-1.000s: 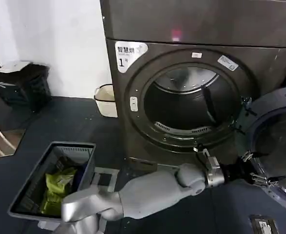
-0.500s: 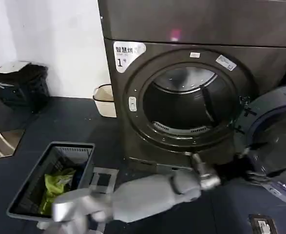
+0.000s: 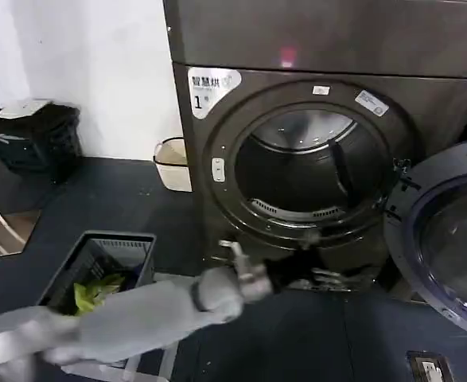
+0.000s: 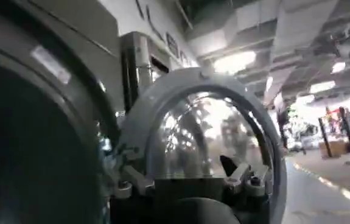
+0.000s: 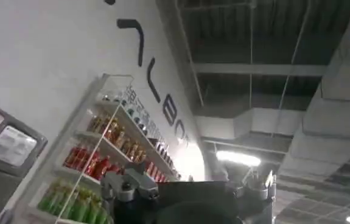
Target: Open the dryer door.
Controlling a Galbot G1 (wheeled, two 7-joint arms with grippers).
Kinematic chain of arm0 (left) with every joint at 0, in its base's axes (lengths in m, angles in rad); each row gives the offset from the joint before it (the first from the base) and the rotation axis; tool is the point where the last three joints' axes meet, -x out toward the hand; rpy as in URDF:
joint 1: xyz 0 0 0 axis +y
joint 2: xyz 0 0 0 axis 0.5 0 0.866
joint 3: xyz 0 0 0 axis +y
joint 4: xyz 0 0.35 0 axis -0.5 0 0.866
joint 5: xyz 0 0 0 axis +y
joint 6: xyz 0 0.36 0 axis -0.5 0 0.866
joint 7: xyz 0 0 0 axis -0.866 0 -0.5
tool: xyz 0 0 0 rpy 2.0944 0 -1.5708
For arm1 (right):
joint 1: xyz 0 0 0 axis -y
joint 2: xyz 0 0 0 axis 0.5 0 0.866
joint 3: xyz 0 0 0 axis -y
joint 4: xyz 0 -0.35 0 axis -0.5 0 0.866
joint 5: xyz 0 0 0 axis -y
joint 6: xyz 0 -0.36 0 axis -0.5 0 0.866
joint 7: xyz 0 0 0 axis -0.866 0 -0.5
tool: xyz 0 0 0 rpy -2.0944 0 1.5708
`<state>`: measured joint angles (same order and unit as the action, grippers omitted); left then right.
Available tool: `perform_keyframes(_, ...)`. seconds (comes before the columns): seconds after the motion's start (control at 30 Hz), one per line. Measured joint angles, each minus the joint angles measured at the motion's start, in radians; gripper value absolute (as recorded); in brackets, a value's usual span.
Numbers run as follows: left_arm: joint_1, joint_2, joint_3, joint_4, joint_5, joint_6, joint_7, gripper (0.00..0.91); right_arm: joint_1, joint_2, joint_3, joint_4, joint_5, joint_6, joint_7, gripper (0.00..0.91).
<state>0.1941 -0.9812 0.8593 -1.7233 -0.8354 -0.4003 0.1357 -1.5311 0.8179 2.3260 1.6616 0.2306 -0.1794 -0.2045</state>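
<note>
Right gripper (image 5: 187, 190) at frame edge, pointing up toward ceiling (image 5: 266, 55), fingers hidden. White wall (image 5: 47, 67) with dark lettering (image 5: 153, 79). Wall shelves (image 5: 111, 152) stocked with red, orange, green packages. Bright ceiling light (image 5: 238, 158). Grey panel with label (image 5: 7, 146) at side.

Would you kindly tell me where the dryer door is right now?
In the head view the dryer door hangs swung open at the right side of the dryer, beside the round drum opening.
</note>
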Motion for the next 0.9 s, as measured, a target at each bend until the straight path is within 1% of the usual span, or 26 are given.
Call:
perform_keyframes(0.13, -0.002, 0.159, -0.004, -0.083, 0.009, 0.068, -0.014, 0.907, -0.002, 0.005, -0.011, 0.005, 0.001, 0.002, -0.009, 0.907)
perform_keyframes(0.33, -0.018, 0.388, -0.006, -0.192, -0.003, 0.125, 0.007, 0.907, 0.014, -0.004, -0.013, 0.015, -0.015, 0.0, -0.012, 0.907)
perform_keyframes(0.47, -0.014, 0.531, -0.007, -0.261, -0.007, 0.192, -0.015, 0.907, 0.034, -0.012, -0.022, 0.016, -0.027, 0.001, -0.014, 0.907)
perform_keyframes(0.53, -0.013, 0.596, -0.007, -0.294, -0.011, 0.219, -0.013, 0.907, 0.044, -0.012, -0.03, 0.015, -0.028, 0.001, -0.015, 0.907)
perform_keyframes(0.63, -0.009, 0.695, -0.011, -0.347, 0.003, 0.285, -0.004, 0.907, 0.059, -0.014, -0.04, 0.015, -0.028, 0.002, -0.02, 0.907)
perform_keyframes(0.73, 0.038, 0.787, -0.074, -0.391, 0.012, 0.34, 0.015, 0.907, 0.074, -0.015, -0.053, 0.01, -0.03, 0.008, -0.023, 0.907)
perform_keyframes(0.8, 0.073, 0.847, -0.119, -0.405, 0.037, 0.357, 0.028, 0.907, 0.086, -0.014, -0.065, 0.011, -0.032, 0.008, -0.025, 0.907)
perform_keyframes(0.9, 0.109, 0.923, -0.149, -0.407, 0.048, 0.368, 0.053, 0.907, 0.101, -0.014, -0.077, 0.011, -0.034, 0.009, -0.028, 0.907)
